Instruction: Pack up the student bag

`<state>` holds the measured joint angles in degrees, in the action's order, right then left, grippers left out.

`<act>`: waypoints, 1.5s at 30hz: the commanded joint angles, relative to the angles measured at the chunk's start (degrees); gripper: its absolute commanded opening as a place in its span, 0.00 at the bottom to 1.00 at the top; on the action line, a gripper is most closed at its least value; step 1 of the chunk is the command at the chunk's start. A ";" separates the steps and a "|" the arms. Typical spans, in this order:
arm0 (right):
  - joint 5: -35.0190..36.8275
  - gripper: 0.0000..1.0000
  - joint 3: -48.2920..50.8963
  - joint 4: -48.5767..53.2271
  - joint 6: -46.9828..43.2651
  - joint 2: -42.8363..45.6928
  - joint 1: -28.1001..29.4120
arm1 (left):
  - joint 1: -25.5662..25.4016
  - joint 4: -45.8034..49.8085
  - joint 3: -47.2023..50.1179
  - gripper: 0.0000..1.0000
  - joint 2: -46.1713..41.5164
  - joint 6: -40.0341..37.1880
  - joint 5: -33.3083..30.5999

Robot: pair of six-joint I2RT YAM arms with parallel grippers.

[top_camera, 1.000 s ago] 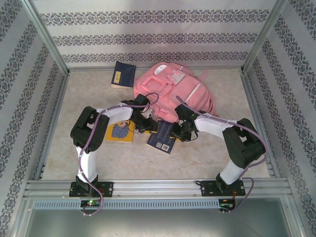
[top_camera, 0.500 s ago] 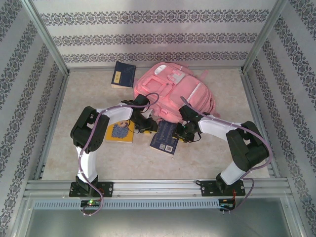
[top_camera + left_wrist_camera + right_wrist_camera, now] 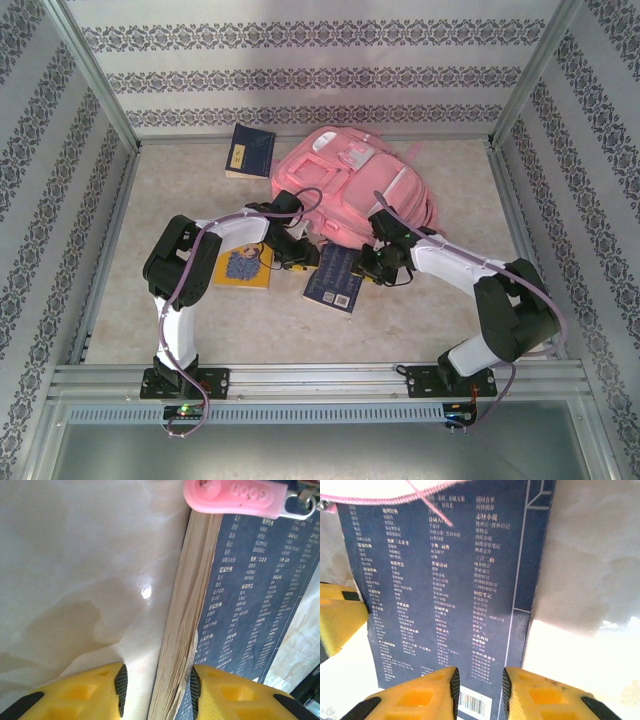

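The student bag (image 3: 350,185), a large pink backpack, lies at the far middle of the table. A dark blue book (image 3: 335,278) lies flat just in front of it, its top edge tucked under the bag's hem (image 3: 395,492). My left gripper (image 3: 157,685) stands open at the book's left side. The page edge (image 3: 182,630) sits between its yellow fingers, the right pad against it and the left pad apart. My right gripper (image 3: 480,687) is open over the book's back cover (image 3: 445,580), above the barcode. A pink zip pull (image 3: 235,497) lies on the book.
A yellow book (image 3: 243,268) lies left of the blue one, under the left arm. Another dark book (image 3: 250,150) lies at the far left by the back wall. Metal frame rails (image 3: 110,230) and patterned walls close in the table.
The blue book has slid slightly right and turned a little. The right arm's elbow has swung outward to the right. The left arm has stayed still.
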<state>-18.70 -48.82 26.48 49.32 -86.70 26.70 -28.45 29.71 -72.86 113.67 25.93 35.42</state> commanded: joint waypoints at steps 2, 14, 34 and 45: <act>0.41 0.31 3.16 0.75 -0.51 -0.18 -1.90 | -1.46 3.07 -0.39 0.40 2.70 -1.24 1.94; -8.35 0.30 0.54 -7.66 0.95 -11.43 -1.07 | -3.06 1.09 -2.93 0.43 3.14 -0.98 8.94; -8.32 0.25 -0.92 -7.92 0.50 -15.26 0.59 | -4.60 -1.35 -3.69 0.00 0.33 0.64 12.84; 0.11 0.55 -1.98 5.41 -4.56 -2.70 1.20 | -3.94 8.26 0.70 0.00 -13.74 -1.85 6.32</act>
<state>-21.67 -51.00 28.18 47.11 -93.84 27.00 -31.88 34.37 -73.63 107.15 26.35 42.63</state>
